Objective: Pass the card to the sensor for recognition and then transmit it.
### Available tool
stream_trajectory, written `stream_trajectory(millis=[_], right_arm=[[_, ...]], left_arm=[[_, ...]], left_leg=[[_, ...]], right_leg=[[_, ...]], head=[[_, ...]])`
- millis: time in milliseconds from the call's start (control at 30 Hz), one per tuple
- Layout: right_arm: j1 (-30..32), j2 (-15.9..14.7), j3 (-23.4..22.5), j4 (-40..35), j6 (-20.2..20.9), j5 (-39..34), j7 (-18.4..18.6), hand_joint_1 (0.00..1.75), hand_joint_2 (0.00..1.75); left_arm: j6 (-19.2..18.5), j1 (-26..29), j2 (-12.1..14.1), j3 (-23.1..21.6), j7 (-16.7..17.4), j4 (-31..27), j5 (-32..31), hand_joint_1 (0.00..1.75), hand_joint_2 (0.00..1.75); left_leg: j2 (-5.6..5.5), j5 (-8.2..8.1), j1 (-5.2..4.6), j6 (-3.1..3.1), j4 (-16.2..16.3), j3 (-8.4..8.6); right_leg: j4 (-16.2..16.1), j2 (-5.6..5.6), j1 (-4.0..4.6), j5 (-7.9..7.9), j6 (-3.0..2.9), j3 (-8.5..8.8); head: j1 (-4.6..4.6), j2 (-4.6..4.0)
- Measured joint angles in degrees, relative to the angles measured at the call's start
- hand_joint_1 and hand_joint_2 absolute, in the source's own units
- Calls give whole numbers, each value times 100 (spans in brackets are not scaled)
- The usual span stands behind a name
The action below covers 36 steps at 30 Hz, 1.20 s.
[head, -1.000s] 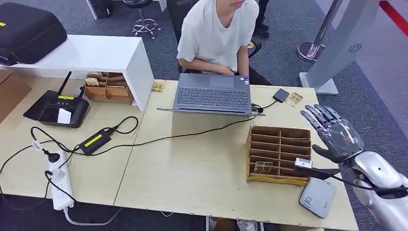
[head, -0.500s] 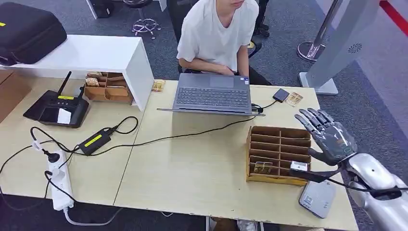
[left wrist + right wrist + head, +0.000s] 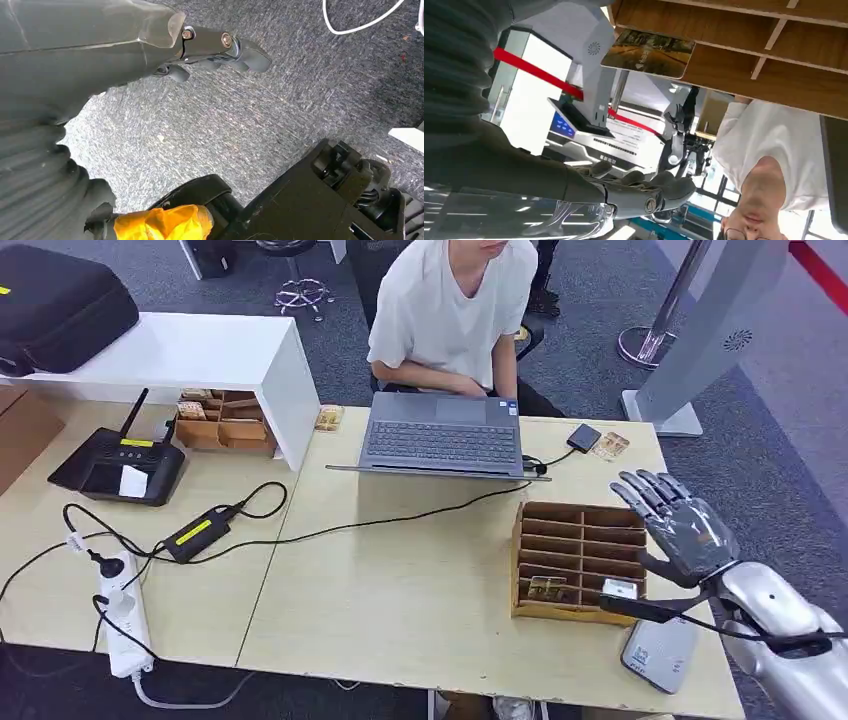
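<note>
From the head view we see the robot's right hand raised over the right end of a pale wooden table, fingers spread apart and holding nothing. It hovers just beside the right edge of a wooden slotted rack that stands on the table. A card with a dark, yellowish picture stands in one of the rack's near slots; in the right wrist view we see the same card poking out past the rack's wooden dividers, apart from the hand. The small, light wrist camera sits on its black mount over the rack's near right corner, just below the thumb. A flat grey card reader lies on the table's near right corner, close to the rack.

The left hand hangs over grey carpet, its fingers loosely extended with nothing in them.

Across the table we see a person in a white T-shirt seated at an open grey laptop. Farther left lie a black power adapter, a white power strip and a black desk terminal with an antenna, beside a white shelf.
</note>
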Motion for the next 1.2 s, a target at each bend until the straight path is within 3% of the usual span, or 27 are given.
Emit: stream_trajectory(millis=[1200], right_arm=[[-78, 0, 31, 492, -44, -17, 122, 0, 175]], left_arm=[[-2, -1, 0, 0, 2, 0, -24, 0, 175]], left_leg=[[0, 0, 0, 0, 0, 0]], right_leg=[[0, 0, 0, 0, 0, 1]], head=[[0, 0]])
